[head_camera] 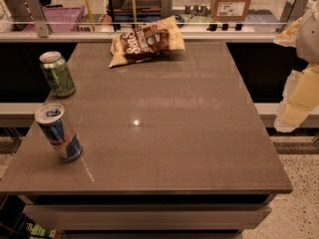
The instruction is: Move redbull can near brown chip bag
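The redbull can (59,132) stands upright near the table's front left, blue and silver with red markings. The brown chip bag (146,40) lies flat at the table's far edge, a little left of centre. My gripper (295,106) hangs at the right edge of the view, beyond the table's right side. It is far from both the can and the bag and holds nothing that I can see.
A wider green can (57,73) stands upright at the table's left edge, behind the redbull can. The brown table (164,123) ends at a railing with glass at the back. A cardboard box (230,1) sits beyond it.
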`<state>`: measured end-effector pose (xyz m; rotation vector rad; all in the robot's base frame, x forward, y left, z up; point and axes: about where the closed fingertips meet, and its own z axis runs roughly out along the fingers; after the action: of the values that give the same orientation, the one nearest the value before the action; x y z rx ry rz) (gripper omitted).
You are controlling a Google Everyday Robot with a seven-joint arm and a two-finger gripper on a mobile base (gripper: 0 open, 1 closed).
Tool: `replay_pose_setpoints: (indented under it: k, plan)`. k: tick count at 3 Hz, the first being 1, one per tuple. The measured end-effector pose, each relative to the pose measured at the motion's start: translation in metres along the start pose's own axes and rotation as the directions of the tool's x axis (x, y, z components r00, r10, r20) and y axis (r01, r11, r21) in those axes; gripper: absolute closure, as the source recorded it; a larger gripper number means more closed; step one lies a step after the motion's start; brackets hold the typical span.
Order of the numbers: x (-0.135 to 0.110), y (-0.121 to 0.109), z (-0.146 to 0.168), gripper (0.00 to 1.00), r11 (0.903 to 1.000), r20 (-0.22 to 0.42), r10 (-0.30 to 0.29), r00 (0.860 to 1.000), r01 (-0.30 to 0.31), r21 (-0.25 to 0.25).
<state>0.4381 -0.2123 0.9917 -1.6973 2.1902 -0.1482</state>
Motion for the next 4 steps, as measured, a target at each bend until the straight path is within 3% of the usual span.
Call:
replay_pose_setpoints:
  k: [2,3,4]
  plan:
    - [-0.004,0.001,-0.001,0.00,0.9999,0.016,0.001,1.000,-0.001,0.012]
    - [-0.015,0.003,0.000,0.00,0.9995,0.072,0.007,0.997,-0.010,0.032]
    - [-0.036,0.004,0.009,0.00,0.9992,0.213,0.021,0.977,-0.027,0.028]
